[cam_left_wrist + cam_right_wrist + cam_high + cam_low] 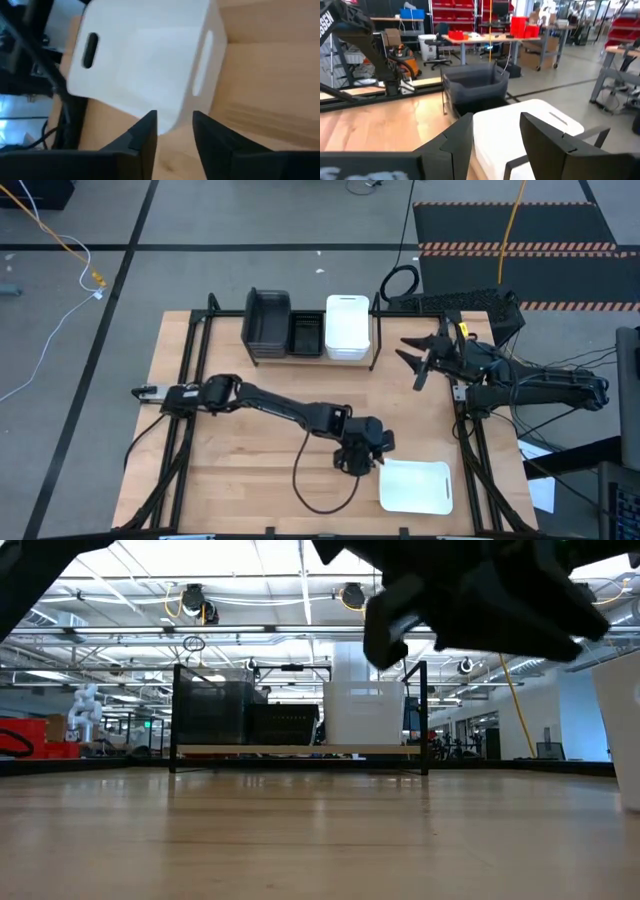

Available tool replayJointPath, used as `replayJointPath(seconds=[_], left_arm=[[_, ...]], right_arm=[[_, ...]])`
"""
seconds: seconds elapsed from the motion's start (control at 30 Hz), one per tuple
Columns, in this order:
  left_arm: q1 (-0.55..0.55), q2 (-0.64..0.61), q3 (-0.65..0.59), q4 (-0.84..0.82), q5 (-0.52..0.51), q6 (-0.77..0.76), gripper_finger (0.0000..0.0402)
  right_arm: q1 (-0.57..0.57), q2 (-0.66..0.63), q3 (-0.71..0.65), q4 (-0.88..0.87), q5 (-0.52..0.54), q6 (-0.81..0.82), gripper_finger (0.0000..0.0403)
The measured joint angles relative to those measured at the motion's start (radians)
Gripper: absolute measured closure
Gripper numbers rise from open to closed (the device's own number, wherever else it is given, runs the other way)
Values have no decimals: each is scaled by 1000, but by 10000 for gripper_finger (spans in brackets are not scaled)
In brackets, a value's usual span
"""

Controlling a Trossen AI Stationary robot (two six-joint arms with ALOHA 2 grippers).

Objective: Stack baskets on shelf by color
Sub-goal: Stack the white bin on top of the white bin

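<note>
Left gripper (372, 461) hovered beside a lone white basket (416, 486) near the table's (240, 480) front edge

Its fingers (145, 137) stood parted with nothing between them, pointing at the upright basket's near end, close to the front right corner. On the shelf (300, 358) at the back edge, a dark grey basket (266, 323), a black mesh basket (306, 334) and a white basket stack (347, 327) sat side by side, grey toward the left. The right gripper (414, 358) hung open and empty just off the shelf's right end, facing the white stack
</note>
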Motion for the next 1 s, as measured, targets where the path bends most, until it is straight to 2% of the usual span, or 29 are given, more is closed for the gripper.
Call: replayJointPath(seconds=[0.23,0.33,0.53,0.6,0.73,0.9,1.0], left_arm=[[-3,54,1,61,32,44,314],[-4,54,0,28,24,72,333],[11,2,-2,-165,-121,92,388],[19,-31,-3,-213,-145,88,395],[28,-117,0,-257,-155,-27,382],[36,-181,-1,-277,-158,-418,385],[39,-224,-1,-297,-171,-567,396]], right_arm=[[0,0,0,-46,0,26,244],[0,0,0,-49,0,26,244],[0,-8,0,-41,0,-13,244],[0,-11,0,-22,0,-32,244],[0,-19,0,26,0,-67,244],[0,-29,0,52,0,-93,244],[0,-32,0,70,-1,-106,244]])
